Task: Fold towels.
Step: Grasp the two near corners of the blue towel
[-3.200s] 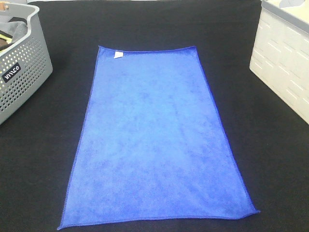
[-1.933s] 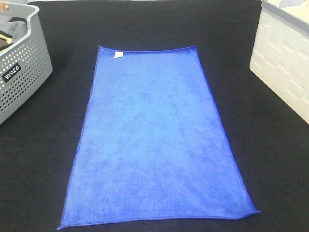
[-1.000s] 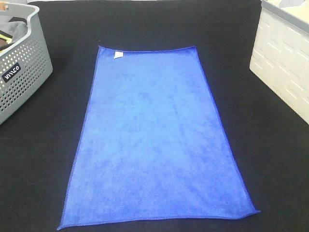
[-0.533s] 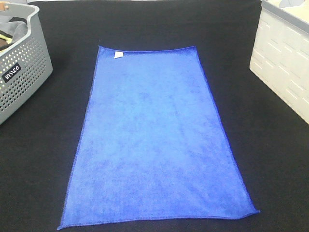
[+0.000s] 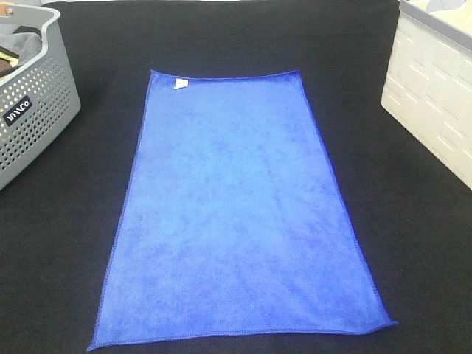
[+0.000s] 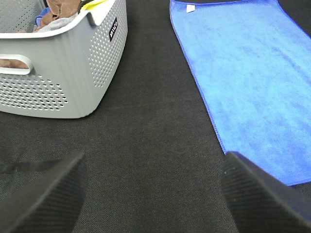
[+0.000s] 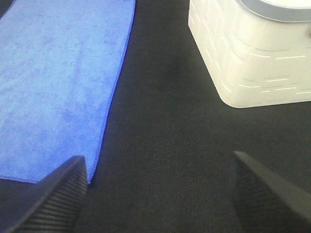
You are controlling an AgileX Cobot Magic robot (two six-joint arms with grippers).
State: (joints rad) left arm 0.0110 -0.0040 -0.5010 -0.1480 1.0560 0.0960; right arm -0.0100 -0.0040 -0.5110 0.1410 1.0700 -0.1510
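The royal-blue towel (image 5: 236,206) lies flat and fully spread on the black table, long side running away from me, with a small white tag (image 5: 180,84) near its far left corner. It also shows in the left wrist view (image 6: 252,82) and the right wrist view (image 7: 58,82). Neither gripper shows in the high view. My left gripper (image 6: 150,194) is open and empty above bare black cloth, between the grey basket and the towel's left edge. My right gripper (image 7: 155,194) is open and empty above black cloth, beside the towel's near right corner.
A grey perforated basket (image 5: 29,110) with clothes inside stands at the far left, also in the left wrist view (image 6: 63,73). A white bin (image 5: 431,96) stands at the far right, also in the right wrist view (image 7: 252,53). Black cloth (image 5: 66,243) covers the table.
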